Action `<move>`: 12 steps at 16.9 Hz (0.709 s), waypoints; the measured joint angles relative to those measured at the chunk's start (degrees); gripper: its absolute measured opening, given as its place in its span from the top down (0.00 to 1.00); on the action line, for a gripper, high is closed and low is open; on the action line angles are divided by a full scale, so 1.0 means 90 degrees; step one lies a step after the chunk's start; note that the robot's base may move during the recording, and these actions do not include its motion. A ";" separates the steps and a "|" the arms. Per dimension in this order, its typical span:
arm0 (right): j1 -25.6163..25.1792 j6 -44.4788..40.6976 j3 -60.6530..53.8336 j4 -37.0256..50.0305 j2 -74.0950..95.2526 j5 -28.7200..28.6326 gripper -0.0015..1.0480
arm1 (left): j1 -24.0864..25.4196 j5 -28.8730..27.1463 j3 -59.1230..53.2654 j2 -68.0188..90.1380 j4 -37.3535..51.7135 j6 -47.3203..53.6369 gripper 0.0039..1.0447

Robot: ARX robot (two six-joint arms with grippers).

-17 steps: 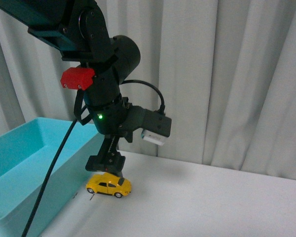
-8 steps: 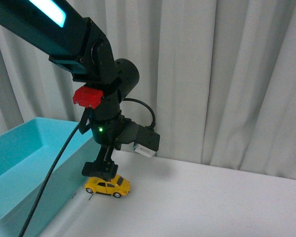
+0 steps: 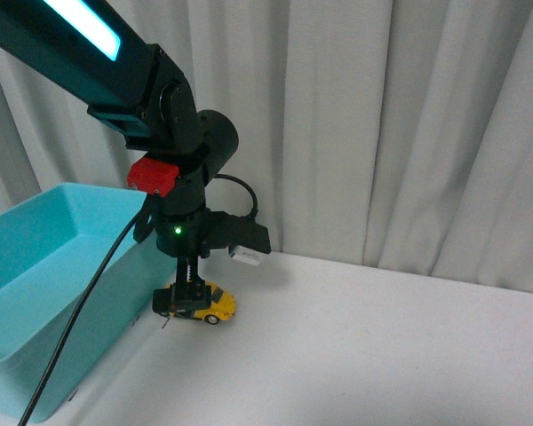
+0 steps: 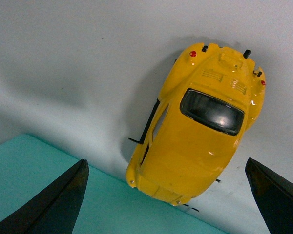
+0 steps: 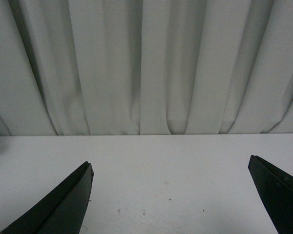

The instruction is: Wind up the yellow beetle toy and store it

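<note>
Now left hand [image 3: 179, 300] hangs right over yellow beetle toy [image 3: 211, 307]. Fingers spread wide, one each side of car, holding nothing. Looks lined up to drop down and pinch car body. Toy sits wheels down on white worktop [image 3: 382, 355], just beside wall of blue tub [image 3: 35, 266] at left, so putting it away should be short trip. Right hand [image 5: 168, 195] wide open too, holding nothing, parked facing curtain [image 5: 151, 63], out of way.
</note>
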 joint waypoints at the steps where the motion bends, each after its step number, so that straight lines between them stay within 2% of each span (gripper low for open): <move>1: 0.0000 -0.0002 0.0000 0.0000 0.0000 0.0000 0.06 | 0.0005 0.0007 -0.0002 0.0041 0.0007 -0.0012 0.06; 6: 0.0000 0.0000 0.0000 0.0000 0.0000 0.0000 0.06 | 0.0041 0.0046 -0.0015 0.0177 0.0148 -0.0109 0.06; 7: 0.0000 -0.0002 0.0000 0.0000 0.0000 0.0000 0.06 | 0.0041 0.0049 -0.0012 0.0189 0.0138 -0.0102 0.11; 9: 0.0000 0.0000 0.0000 0.0000 0.0000 0.0000 0.06 | 0.0039 0.0058 -0.0010 0.0214 0.0172 -0.0070 0.28; 11: 0.0000 -0.0002 0.0000 0.0000 0.0000 0.0000 0.06 | 0.0019 0.0019 -0.0017 0.0223 0.0250 -0.0027 0.50; 12: 0.0000 -0.0002 0.0000 0.0000 0.0000 0.0000 0.06 | 0.0002 0.0024 -0.0015 0.0221 0.0231 0.0044 0.57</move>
